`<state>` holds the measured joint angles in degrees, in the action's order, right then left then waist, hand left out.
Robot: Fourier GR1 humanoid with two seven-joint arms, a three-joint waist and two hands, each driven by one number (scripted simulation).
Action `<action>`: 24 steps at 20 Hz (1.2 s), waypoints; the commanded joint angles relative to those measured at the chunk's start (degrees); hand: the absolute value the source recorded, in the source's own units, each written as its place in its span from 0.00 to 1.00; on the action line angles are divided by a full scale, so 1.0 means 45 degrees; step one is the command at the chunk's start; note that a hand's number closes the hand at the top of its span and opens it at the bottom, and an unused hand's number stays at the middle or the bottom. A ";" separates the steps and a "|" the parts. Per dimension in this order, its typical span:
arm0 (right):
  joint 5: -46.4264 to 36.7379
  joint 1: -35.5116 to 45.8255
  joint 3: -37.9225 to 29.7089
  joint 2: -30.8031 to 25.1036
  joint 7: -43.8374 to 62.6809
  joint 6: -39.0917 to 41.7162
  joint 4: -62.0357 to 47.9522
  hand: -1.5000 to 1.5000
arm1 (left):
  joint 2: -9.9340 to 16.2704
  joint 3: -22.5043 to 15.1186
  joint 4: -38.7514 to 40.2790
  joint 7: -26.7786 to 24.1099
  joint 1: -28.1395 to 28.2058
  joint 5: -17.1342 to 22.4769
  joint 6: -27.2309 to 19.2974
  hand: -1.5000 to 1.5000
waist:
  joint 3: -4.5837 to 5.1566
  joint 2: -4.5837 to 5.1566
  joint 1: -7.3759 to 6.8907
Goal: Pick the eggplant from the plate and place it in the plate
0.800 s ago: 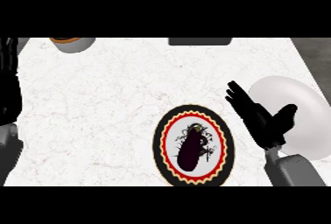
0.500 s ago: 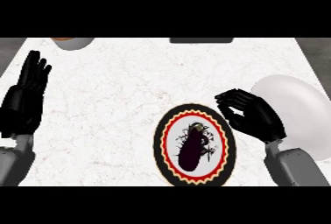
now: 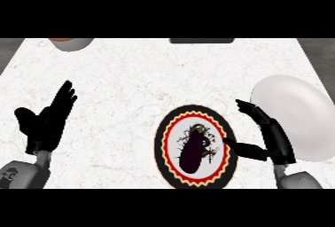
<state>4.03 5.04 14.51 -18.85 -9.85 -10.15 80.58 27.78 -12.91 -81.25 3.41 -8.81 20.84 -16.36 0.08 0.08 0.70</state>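
A dark purple eggplant lies lengthwise on a patterned plate with a black, red and yellow rim, low in the middle of the counter. My right hand hovers just right of that plate, open, thumb pointing toward the eggplant, touching nothing. A plain white plate sits at the right, partly behind this hand. At the left, my left hand rests open with fingers up, away from both plates.
A bowl with an orange inside peeks in at the far left edge of the white marbled counter. A dark flat object lies at the far edge, centre right.
My right hand dropped lower and nearer, settling beside the patterned plate with its fingers straightened. The left hand came further into view from the left edge.
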 commanded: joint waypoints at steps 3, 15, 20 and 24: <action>-0.1929 -0.1358 0.1220 -0.1102 -0.0278 0.0444 0.0648 0.00 | -0.0036 0.0226 0.0441 0.0044 -0.0020 -0.0097 0.0698 0.50 | -0.0008 -0.0036 -0.0059; -0.3521 0.0181 0.2177 -0.1223 0.5984 0.2447 0.3218 0.00 | -0.0878 0.0584 0.0526 0.0379 -0.0153 -0.0914 0.1000 0.50 | -0.0010 -0.0036 -0.0162; -0.3663 0.1381 0.2455 -0.1114 0.8052 0.3995 0.3413 0.00 | -0.0657 0.1070 0.0207 0.0959 -0.0370 -0.0940 0.1157 0.50 | -0.0012 -0.0034 -0.0209; -0.4768 0.1750 0.2545 -0.1141 0.7937 0.4407 0.2343 0.00 | -0.1086 0.0726 -0.0733 0.1530 -0.0071 -0.1488 0.0690 0.50 | -0.0021 -0.0033 -0.0229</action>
<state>-15.13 11.28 25.97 -23.47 23.91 6.53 93.11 23.41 -9.24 -80.27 6.68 -9.48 15.67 -11.74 0.03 -0.05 -0.27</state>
